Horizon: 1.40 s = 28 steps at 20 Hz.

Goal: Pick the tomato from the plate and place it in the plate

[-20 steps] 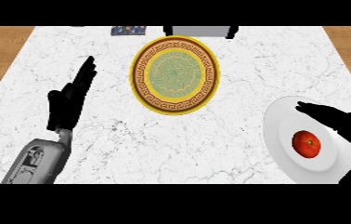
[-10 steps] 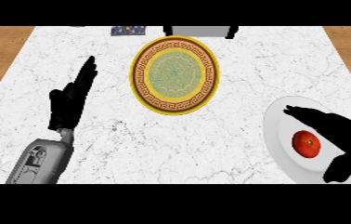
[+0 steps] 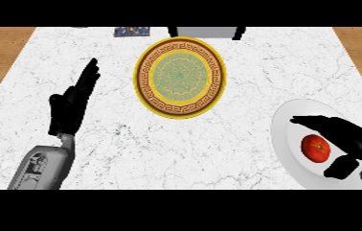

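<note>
A red tomato (image 3: 315, 147) lies on a white plate (image 3: 290, 146) at the right edge of the counter. My right hand (image 3: 338, 132) hovers over that plate, fingers stretched above the tomato and thumb (image 3: 341, 167) below it, not closed on it. A yellow plate with a brown patterned rim and green centre (image 3: 179, 76) sits at the counter's middle back, with nothing on it. My left hand (image 3: 71, 105) rests open at the left, fingers pointing up.
A grey box-like object (image 3: 205, 31) and a small dark patterned item (image 3: 133, 31) stand at the counter's back edge. Wooden floor shows past the marble counter (image 3: 176, 148) at both upper corners.
My right hand has moved down and left over the white plate, so its fingers and thumb now bracket the tomato. The left hand has barely moved.
</note>
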Motion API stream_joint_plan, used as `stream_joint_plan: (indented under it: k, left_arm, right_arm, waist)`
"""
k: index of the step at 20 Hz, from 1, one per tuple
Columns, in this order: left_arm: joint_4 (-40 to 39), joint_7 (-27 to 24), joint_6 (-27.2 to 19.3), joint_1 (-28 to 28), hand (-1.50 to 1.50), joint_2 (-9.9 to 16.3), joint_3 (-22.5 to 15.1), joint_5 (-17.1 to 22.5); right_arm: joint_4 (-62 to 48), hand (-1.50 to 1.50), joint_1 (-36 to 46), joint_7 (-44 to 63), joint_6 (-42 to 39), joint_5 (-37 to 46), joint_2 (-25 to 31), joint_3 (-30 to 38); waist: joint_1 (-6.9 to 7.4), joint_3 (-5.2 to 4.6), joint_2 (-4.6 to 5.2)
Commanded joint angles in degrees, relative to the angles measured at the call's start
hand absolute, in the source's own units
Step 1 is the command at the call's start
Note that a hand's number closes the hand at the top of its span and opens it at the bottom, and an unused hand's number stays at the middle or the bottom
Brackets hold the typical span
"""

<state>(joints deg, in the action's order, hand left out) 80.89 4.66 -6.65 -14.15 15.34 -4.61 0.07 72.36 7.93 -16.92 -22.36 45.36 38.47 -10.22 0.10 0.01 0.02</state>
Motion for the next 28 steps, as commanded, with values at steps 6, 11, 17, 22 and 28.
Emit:
stream_joint_plan:
  k: [6, 11, 17, 22, 28]
  left_arm:
    - [4.3, 3.9, 4.2, 0.1, 0.0, 1.1, 3.0, 0.4]
    - [2.1, 3.9, 2.2, -1.5, 0.0, -1.5, 4.0, -2.3]
    - [-1.2, 2.1, 2.7, -5.8, 0.0, -3.6, 0.5, -3.7]
    - [-1.6, -0.5, 3.3, -3.2, 0.0, -3.7, 0.8, -3.3]
    - [-0.9, 1.0, 2.1, -3.5, 0.0, -4.0, 1.0, -4.0]
  right_arm:
    - [-9.1, 1.5, 2.7, -6.9, 9.5, 5.6, -5.2, 2.9]
    - [-10.7, 1.5, 4.7, -11.0, 9.3, 6.0, -4.8, 6.5]
    - [-29.0, 1.5, 31.1, -7.6, 5.5, 9.3, -6.4, 6.4]
    - [-35.8, 1.5, 36.4, -16.8, 16.1, 5.8, -5.8, 12.9]
    - [-38.3, 1.5, 46.6, -23.2, 18.1, -1.3, -9.3, 19.3]
  waist:
    - [0.16, 0.02, -0.03]
    - [0.06, 0.01, 0.01]
    - [4.73, 0.21, 1.61]
    - [4.08, 0.28, 1.69]
    - [3.63, 0.16, 1.27]
